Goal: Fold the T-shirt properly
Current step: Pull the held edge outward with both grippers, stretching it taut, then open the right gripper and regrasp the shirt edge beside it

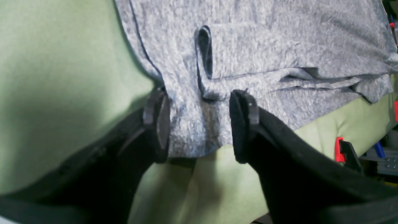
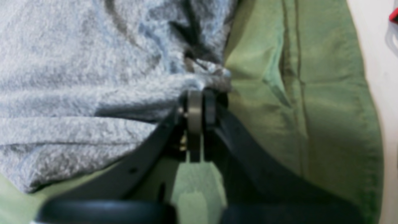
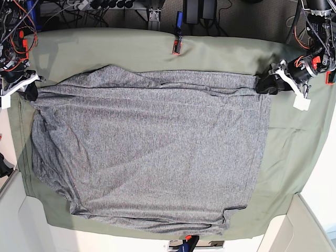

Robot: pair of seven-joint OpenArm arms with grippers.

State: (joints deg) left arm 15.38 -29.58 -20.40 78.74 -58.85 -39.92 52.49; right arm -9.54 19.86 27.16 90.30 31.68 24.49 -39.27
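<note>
Nearest you in the base view, the T-shirt's near edge lies rumpled on the green cloth, with a small turned-up corner at its near right. That cloth covers the counter, and you see a bare band of it to the right of the shirt and a narrower one on the left.

The T-shirt spreads across most of the cloth, mostly flat, with soft creases along its left side and a few long folds running left to right near its far edge.

At the far left corner of the shirt you have the right gripper. In the right wrist view the right gripper has its fingers drawn together on a bunched edge of the T-shirt, the green cloth lying beside it.

At the far right corner you have the left gripper. In the left wrist view the left gripper stands with its jaws well apart, one on each side of a flap of the T-shirt, so it holds nothing tight. The green cloth shows below and to both sides.

Beyond the shirt, a red-and-black clamp sits on the far edge of the cloth.
</note>
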